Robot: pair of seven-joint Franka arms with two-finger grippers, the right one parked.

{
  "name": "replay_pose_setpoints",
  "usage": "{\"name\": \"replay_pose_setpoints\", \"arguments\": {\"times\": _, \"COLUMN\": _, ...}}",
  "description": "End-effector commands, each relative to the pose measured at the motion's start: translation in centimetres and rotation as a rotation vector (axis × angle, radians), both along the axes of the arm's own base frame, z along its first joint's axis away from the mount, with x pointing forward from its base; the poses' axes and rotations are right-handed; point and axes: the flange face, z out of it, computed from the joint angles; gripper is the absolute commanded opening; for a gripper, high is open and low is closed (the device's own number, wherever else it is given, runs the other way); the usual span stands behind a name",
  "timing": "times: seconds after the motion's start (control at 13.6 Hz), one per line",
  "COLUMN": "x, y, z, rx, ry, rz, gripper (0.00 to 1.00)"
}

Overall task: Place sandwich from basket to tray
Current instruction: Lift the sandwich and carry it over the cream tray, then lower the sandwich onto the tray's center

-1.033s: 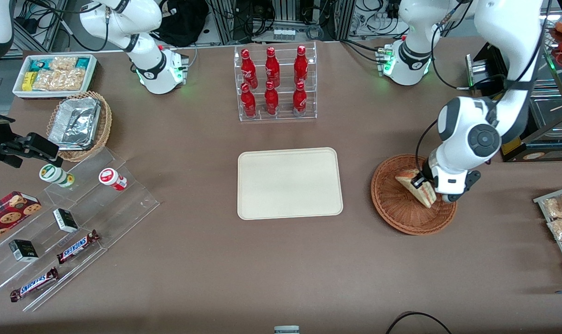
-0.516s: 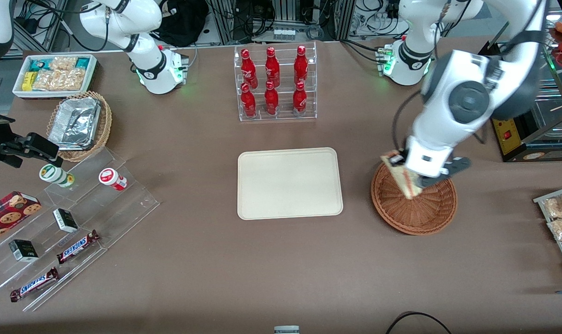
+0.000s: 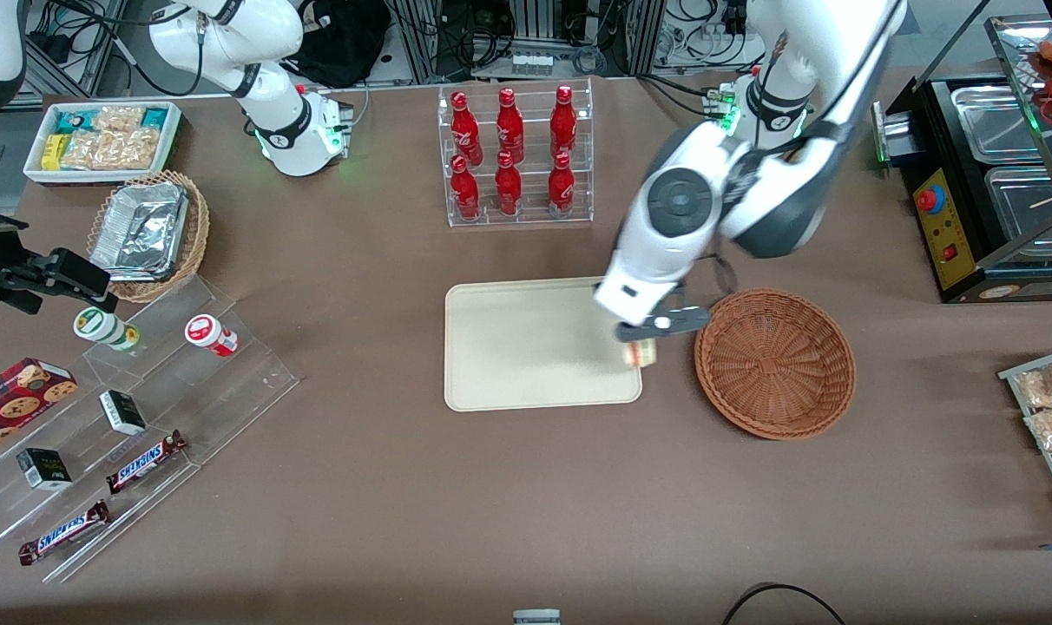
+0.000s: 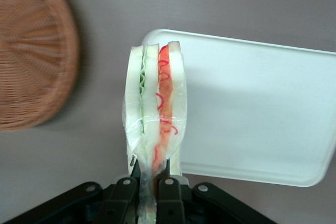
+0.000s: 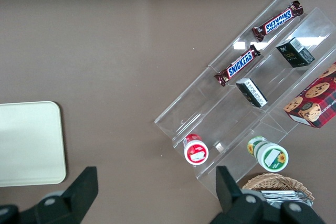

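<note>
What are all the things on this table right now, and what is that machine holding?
sandwich: 1, pale bread with red and green filling, held above the tray's edge nearest the basket
tray: 1, cream, mid-table
basket: 1, reddish-brown wicker, beside the tray
bottles: 6, red, in a clear rack farther from the camera than the tray
foil containers: silver, in a tan basket toward the parked arm's end
white bin: 1, holding snack packets
Snickers bars: 2, on clear steps
cookie box: 1, red
gripper: 1, black, fingers shut on the sandwich
</note>
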Motion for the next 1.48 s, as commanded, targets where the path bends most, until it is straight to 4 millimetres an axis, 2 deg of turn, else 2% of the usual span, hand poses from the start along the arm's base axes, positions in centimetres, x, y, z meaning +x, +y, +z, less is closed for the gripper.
{"name": "replay_pose_setpoints", "arguments": {"times": 0.0, "x": -1.0, "y": -4.2, "z": -1.9, "rx": -0.015, "ry": -0.021, "rz": -0.03, "gripper": 0.1}}
{"name": "replay_pose_setpoints", "arguments": {"times": 0.15, "x": -2.3, "y": -6.5, "z": -3.8, "rx": -0.023, "ry": -0.015, "rz": -0.066, "gripper": 0.1}}
{"name": "replay_pose_setpoints", "arguments": {"times": 0.37, "x": -2.4, "y": -8.2, "z": -6.2, "rx": -0.038, "ry": -0.069, "rz": -0.112, "gripper": 0.1}}
{"name": "replay_pose_setpoints", "arguments": {"times": 0.52, "x": -3.4, "y": -9.6, "z": -7.5, "rx": -0.047, "ry": -0.071, "rz": -0.137, "gripper": 0.11}}
{"name": "replay_pose_setpoints", "arguments": {"times": 0.89, "x": -3.2, "y": -10.9, "z": -10.4, "rx": -0.058, "ry": -0.053, "rz": -0.126, "gripper": 0.11}}
{"name": "replay_pose_setpoints", "arguments": {"times": 1.18, "x": -4.2, "y": -11.3, "z": -13.2, "rx": -0.019, "ry": -0.032, "rz": -0.146, "gripper": 0.12}}
{"name": "replay_pose_setpoints", "arguments": {"times": 1.25, "x": -4.3, "y": -11.2, "z": -13.7, "rx": -0.014, "ry": -0.024, "rz": -0.146, "gripper": 0.15}}
{"name": "replay_pose_setpoints", "arguments": {"times": 1.33, "x": -4.2, "y": -11.1, "z": -14.1, "rx": -0.012, "ry": -0.021, "rz": -0.147, "gripper": 0.26}}
{"name": "replay_pose_setpoints", "arguments": {"times": 1.4, "x": -4.2, "y": -11.1, "z": -14.2, "rx": -0.011, "ry": -0.019, "rz": -0.148, "gripper": 0.7}}
